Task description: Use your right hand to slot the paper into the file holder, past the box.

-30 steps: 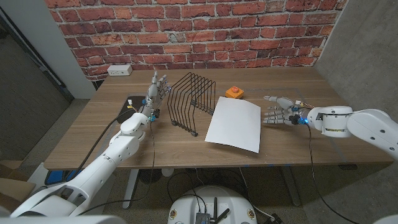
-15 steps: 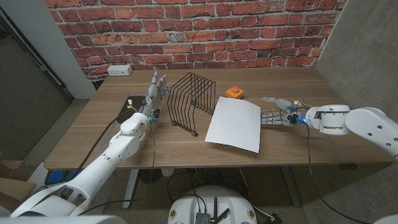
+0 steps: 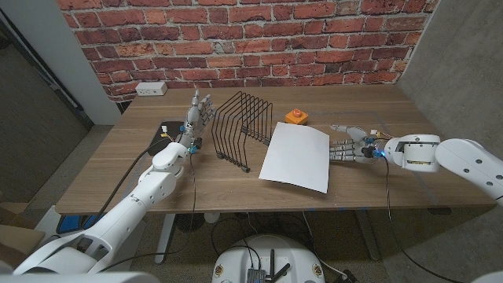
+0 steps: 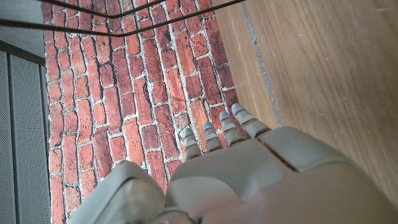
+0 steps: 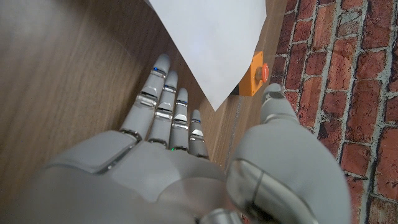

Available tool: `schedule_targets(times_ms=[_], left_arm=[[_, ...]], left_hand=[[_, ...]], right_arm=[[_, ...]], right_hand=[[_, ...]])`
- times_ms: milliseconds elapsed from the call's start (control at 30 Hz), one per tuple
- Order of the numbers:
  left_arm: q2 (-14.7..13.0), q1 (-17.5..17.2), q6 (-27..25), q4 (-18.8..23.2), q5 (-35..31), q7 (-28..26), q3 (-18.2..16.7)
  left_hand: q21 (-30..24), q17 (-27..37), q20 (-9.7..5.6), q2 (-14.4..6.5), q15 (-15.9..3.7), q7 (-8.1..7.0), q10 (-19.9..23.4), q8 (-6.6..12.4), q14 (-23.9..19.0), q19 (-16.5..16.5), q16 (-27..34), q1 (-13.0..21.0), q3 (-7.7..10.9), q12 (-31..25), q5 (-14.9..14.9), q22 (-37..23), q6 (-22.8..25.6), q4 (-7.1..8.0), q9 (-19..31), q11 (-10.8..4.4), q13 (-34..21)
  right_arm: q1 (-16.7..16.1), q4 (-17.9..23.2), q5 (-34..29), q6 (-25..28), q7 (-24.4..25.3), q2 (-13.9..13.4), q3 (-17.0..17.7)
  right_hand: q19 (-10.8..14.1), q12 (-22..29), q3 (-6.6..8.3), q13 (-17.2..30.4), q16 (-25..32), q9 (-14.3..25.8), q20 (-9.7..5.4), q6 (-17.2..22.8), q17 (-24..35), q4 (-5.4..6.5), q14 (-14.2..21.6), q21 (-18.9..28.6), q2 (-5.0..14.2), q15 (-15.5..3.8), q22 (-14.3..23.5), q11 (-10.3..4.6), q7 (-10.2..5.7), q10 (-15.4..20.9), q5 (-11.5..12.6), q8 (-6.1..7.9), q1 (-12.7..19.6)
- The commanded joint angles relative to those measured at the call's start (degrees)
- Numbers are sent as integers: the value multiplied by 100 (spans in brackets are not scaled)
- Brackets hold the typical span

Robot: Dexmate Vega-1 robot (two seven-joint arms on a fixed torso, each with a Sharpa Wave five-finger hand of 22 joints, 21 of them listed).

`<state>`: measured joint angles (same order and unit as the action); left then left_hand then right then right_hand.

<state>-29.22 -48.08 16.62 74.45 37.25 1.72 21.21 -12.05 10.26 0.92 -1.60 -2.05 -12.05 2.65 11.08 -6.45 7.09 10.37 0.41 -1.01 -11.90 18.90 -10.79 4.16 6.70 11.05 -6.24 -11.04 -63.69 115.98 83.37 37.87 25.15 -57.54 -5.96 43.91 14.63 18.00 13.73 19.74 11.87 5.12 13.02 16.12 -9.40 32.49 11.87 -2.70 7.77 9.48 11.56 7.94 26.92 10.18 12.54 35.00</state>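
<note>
White paper point(image 3: 295, 157) lies just right of the holder point(image 3: 244, 130), thin, floppy and hard to lift. The empty, spread right hand point(image 3: 348, 145) should pinch its near edge.

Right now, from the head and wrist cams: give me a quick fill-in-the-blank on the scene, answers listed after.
1. The paper lies between the file holder and the ___ hand.
2. Behind the paper stands a small ___ box with a red button.
3. The left hand stands with fingers up beside the ___.
4. The right hand's fingers are spread and hold ___.

Answers: right; orange; file holder; nothing
</note>
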Motion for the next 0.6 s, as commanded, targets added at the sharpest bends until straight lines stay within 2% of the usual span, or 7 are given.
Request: schedule_targets(times_ms=[33,67,133,233,367,600], left_arm=[[0,1,-4,-3,-1,2,-1],[0,1,-4,-3,-1,2,-1],[0,2,-4,-4,-1,2,-1],[0,3,-3,-6,-1,3,-1],[1,5,-3,-9,-1,4,0],[2,6,-3,-10,-2,4,0]], left_hand=[[-41,15,-6,-53,5,-51,-11,36,-53,41,36,-3,7,-41,16,-33,4,33,30,-45,-33],[-40,15,-8,-53,5,-51,-9,35,-54,38,36,-4,7,-42,16,-33,4,33,30,-40,-33],[-41,15,-8,-53,3,-51,-9,35,-56,41,37,-4,7,-42,16,-33,3,33,30,-36,-33],[-40,15,-9,-53,0,-51,-9,36,-58,38,38,-4,7,-42,16,-33,5,33,30,-42,-33],[-41,15,-8,-52,0,-51,-12,35,-54,40,36,-4,7,-41,15,-33,4,33,30,-42,-33],[-41,15,-8,-53,2,-52,-4,35,-53,39,36,-4,7,-44,15,-33,3,34,30,-33,-33]], right_arm=[[-19,-125,299,-76,-13,42,-54],[2,-150,329,-63,-21,42,-68],[72,-181,387,-6,34,35,-115],[171,-252,477,79,24,10,-171],[284,-370,568,145,-60,12,-256],[438,-485,591,203,-184,-3,-388]], right_hand=[[35,40,27,25,28,25,22,66,36,40,41,-2,52,20,23,4,469,76,22,60,43],[56,39,35,31,46,25,16,76,45,38,71,0,71,-16,24,1,469,77,28,59,64],[195,69,53,54,109,27,-93,110,70,-11,182,27,67,-156,27,-44,470,165,33,55,193],[287,91,56,74,169,34,-160,174,89,-41,295,38,31,-248,30,-116,467,224,17,67,309],[461,111,46,100,241,45,-263,271,125,-38,400,75,2,-407,37,-173,466,283,5,89,419],[517,124,36,111,267,51,-282,323,132,-24,443,83,0,-412,39,-183,466,320,2,102,448]])
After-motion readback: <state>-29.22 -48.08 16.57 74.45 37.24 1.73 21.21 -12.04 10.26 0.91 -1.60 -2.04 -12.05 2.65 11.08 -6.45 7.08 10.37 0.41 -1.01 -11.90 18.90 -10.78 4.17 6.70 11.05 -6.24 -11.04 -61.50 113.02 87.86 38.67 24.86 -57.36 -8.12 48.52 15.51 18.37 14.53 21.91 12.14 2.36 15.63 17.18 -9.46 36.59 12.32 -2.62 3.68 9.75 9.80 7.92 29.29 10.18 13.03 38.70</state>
